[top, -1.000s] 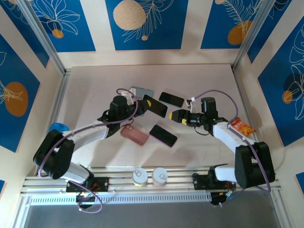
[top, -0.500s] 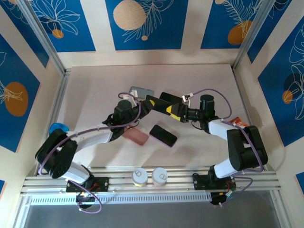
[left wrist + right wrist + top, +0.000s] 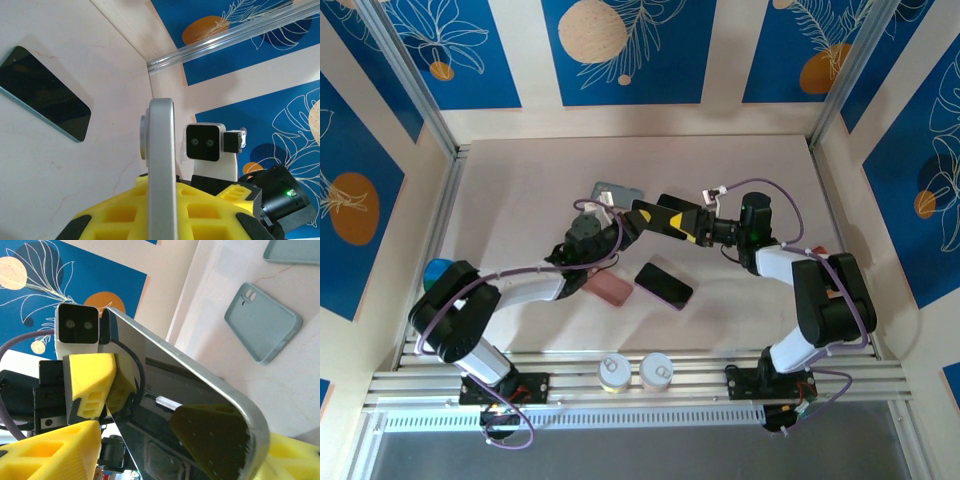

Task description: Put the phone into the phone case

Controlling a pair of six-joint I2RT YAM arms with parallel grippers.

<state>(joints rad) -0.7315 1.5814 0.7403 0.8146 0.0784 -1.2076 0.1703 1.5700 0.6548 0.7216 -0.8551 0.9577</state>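
The phone (image 3: 650, 213), black glass with a silver rim, is held in the air above the middle of the table. My left gripper (image 3: 625, 228) is shut on its left end; in the left wrist view the phone's rim (image 3: 161, 165) stands edge-on between the yellow fingers (image 3: 115, 215). My right gripper (image 3: 682, 222) is open around the phone's right end. One right finger (image 3: 50, 450) stands just off the screen (image 3: 190, 400), the other lies behind the phone. A grey-green phone case (image 3: 618, 192) (image 3: 262, 322) lies empty behind them. A pink case (image 3: 610, 288) lies in front.
A dark phone (image 3: 664, 285) lies beside the pink case, and another black phone (image 3: 45, 92) lies behind the grippers. Two cans (image 3: 617, 372) (image 3: 657, 370) stand at the near rail. A snack bag (image 3: 830, 265) sits at the right, a blue object (image 3: 438, 270) at the left.
My right gripper has moved left up to the phone and its jaws have narrowed around the phone's right end. My left gripper has carried the phone a little right, still shut on it.
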